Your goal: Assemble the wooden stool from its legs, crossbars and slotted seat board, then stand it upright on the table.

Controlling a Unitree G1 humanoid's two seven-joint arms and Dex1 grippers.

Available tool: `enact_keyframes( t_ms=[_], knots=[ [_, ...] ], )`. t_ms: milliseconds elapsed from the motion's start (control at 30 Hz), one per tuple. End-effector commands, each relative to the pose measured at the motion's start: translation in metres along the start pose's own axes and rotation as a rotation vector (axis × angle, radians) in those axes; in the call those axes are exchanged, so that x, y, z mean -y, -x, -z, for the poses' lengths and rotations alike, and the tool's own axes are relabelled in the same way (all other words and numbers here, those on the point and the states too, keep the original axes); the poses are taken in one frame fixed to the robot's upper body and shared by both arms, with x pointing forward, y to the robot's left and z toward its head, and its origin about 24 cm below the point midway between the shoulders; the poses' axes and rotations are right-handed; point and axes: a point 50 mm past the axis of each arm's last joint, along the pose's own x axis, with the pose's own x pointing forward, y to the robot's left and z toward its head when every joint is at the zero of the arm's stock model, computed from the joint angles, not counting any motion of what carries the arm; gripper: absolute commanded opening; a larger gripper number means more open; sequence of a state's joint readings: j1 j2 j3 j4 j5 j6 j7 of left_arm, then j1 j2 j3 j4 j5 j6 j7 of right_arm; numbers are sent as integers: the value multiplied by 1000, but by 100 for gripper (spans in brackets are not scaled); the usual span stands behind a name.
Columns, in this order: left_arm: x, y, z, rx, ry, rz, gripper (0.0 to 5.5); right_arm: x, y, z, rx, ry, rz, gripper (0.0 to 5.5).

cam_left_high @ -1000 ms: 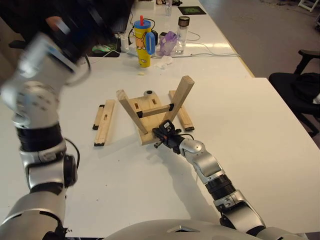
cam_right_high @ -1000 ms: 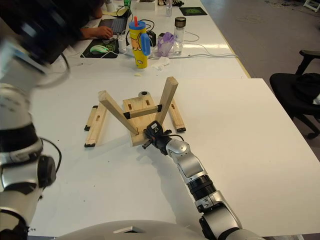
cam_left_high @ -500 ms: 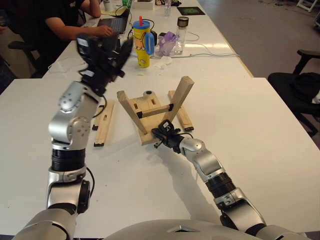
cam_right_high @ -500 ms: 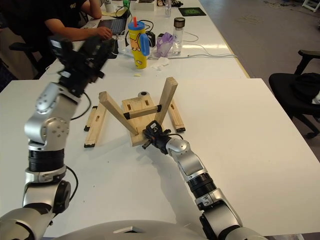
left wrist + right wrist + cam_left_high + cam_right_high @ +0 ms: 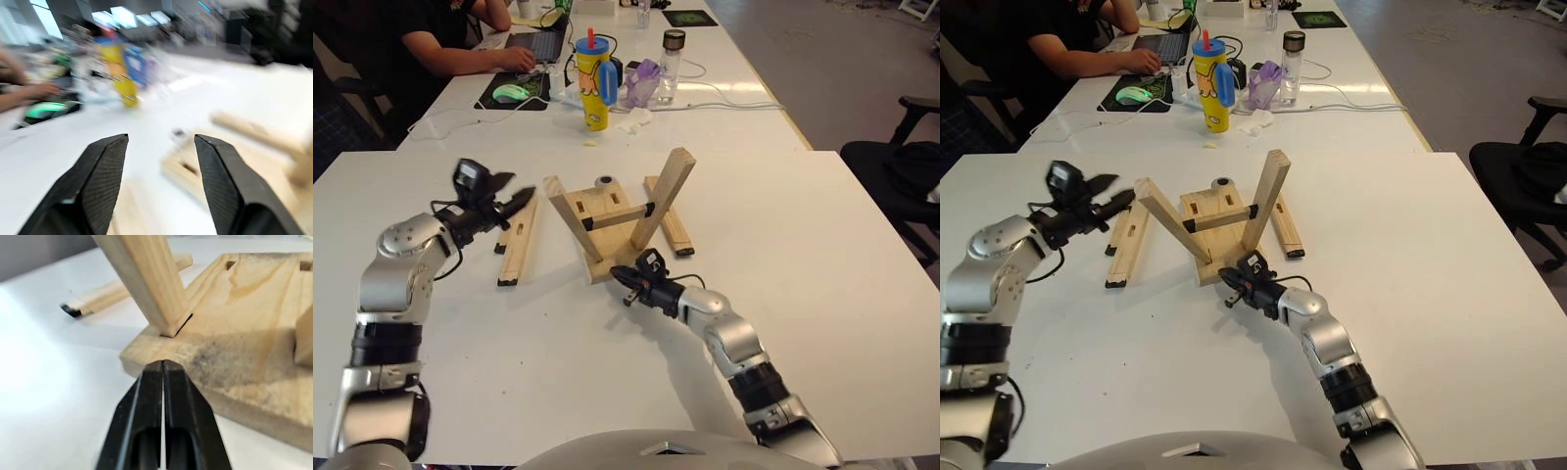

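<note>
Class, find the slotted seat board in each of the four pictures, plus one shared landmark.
Left eye: seat board just left of centre.
Right eye: seat board left of centre.
Left wrist: blurred, beyond the left gripper.
Right wrist: right half, just past the right gripper.
Landmark: the tilted leg slotted near its corner.

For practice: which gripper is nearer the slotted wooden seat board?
Right: right gripper is by the seat board, at its near edge; left gripper hovers leftward, by loose wooden legs.
</note>
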State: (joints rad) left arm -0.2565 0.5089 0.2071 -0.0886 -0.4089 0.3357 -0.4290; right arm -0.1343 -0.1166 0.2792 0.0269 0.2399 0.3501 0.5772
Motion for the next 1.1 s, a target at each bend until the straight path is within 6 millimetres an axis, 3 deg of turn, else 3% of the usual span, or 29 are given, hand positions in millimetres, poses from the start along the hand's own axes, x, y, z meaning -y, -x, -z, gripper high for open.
enact_keyframes(
  t_ms=[33, 133, 233, 333, 433, 533, 700, 833, 967, 1100],
  knots=[
    [50, 49, 36, -53, 170, -217, 253, -10, 29, -19, 94, -50, -45, 0],
    [79, 53, 31, -43, 201, -151, 221, 11, 68, -20, 47, -77, 74, 0],
    [96, 57, 22, -7, 198, -135, 173, 46, 99, -50, 148, -61, 242, 0],
    [109, 51, 10, 49, 194, -138, 122, 73, 103, -77, 233, 27, 404, 0],
    [113, 39, 1, 82, 139, -180, 76, 90, 82, -102, 310, 73, 488, 0],
    [104, 25, -1, 75, 86, -245, 29, 82, 46, -120, 346, 104, 383, 0],
    [106, -3, -10, 66, 54, -209, 2, 38, 6, -116, 313, 161, 106, 0],
    [104, -10, -6, 20, 70, -199, 2, 25, 3, -103, 290, 130, 100, 0],
    [101, -21, -2, -28, 57, -195, 2, 27, 9, -89, 266, 74, 254, 0],
    [96, -30, 2, -64, 59, -200, 2, 22, 8, -84, 262, 52, 289, 0]
  ],
)
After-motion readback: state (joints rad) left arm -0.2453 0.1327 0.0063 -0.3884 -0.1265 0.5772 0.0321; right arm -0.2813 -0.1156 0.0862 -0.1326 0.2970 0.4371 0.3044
